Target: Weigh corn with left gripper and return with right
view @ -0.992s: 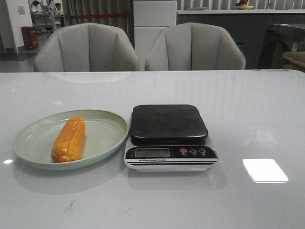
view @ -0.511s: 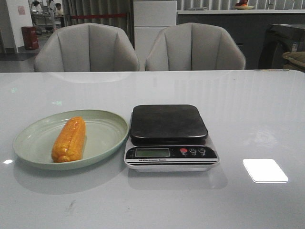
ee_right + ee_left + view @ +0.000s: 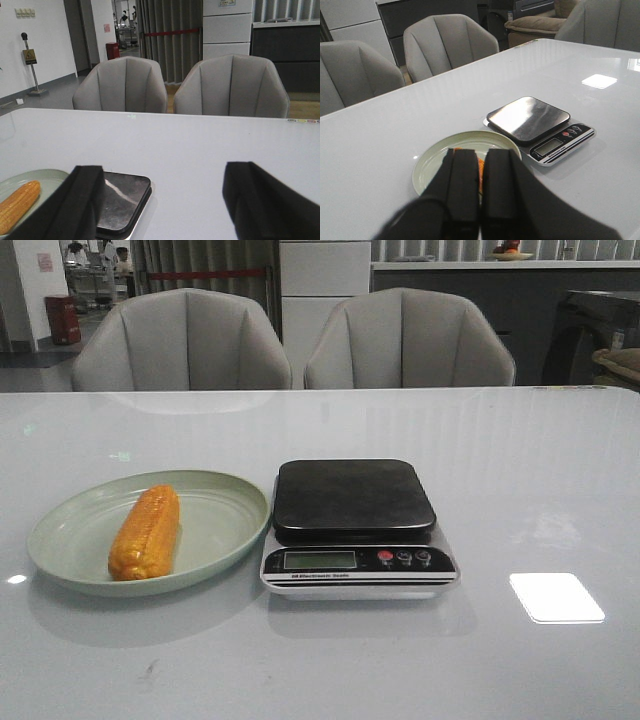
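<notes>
While ridged corn (image 3: 146,533) lies on round plate (image 3: 226,497) | left hand (image 3: 479,192) narrow | right hand (image 3: 162,202) wide

Table (image 3: 520,490): glossy white, smooth, mirrors the lights. Scale (image 3: 357,528): dark shiny metal-looking platter, glossy plastic-looking base. Plate (image 3: 60,530): pale green, smooth, semi-matt. Corn (image 3: 146,532): orange, waxy sheen, bumpy kernel rows. Chairs (image 3: 180,340): grey, matt upholstery. Gripper fingers (image 3: 462,185): matt black.
</notes>
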You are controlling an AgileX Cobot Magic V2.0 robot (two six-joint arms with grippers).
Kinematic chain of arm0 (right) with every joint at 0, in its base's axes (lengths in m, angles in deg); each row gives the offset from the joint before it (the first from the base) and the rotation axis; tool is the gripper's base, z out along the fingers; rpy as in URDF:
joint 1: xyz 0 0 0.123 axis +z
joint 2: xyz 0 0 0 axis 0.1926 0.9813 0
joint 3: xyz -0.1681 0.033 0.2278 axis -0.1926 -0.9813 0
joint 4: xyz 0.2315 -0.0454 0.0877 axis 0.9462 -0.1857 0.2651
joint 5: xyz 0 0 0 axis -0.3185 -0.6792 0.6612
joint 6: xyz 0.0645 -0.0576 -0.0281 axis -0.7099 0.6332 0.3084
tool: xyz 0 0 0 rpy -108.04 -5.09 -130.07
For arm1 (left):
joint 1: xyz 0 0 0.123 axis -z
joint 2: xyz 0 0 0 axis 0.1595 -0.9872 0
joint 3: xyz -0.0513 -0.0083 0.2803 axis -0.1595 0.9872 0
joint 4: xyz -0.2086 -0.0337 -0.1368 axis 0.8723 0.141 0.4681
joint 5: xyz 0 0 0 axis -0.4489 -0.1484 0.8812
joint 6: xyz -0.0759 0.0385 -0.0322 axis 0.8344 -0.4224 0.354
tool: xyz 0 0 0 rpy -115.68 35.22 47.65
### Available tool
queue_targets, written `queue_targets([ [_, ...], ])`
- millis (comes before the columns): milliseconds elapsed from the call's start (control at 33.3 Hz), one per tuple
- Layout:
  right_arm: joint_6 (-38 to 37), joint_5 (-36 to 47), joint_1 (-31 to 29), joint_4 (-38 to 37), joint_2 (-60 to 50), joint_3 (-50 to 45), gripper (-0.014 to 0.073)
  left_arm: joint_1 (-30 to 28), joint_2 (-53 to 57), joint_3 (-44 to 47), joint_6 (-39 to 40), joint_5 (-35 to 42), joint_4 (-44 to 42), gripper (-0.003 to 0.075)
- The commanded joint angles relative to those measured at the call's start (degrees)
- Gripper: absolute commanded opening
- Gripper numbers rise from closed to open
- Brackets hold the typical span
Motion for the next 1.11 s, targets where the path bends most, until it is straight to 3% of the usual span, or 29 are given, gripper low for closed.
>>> queue_targets([
  [0,0.78,7.63,-0.46,0.19,0.51,0.59,0.0582,0.48,1.18,-1.54,0.05,4.53,-0.43,0.0115],
  [120,0.78,5.83,-0.46,0.19,0.51,0.59,0.0475,0.48,1.18,-1.54,0.05,4.53,-0.43,0.0115],
  [301,0.78,4.31,-0.46,0.19,0.51,0.59,0.0114,0.48,1.18,-1.54,0.05,4.53,-0.43,0.0115],
  [391,0.78,4.07,-0.46,0.27,0.51,0.59,0.0157,0.48,1.18,-1.54,0.05,4.53,-0.43,0.0115],
  [1082,0.78,4.07,-0.46,0.27,0.51,0.59,0.0156,0.48,1.08,-1.42,0.05,4.53,-0.43,0.0115],
])
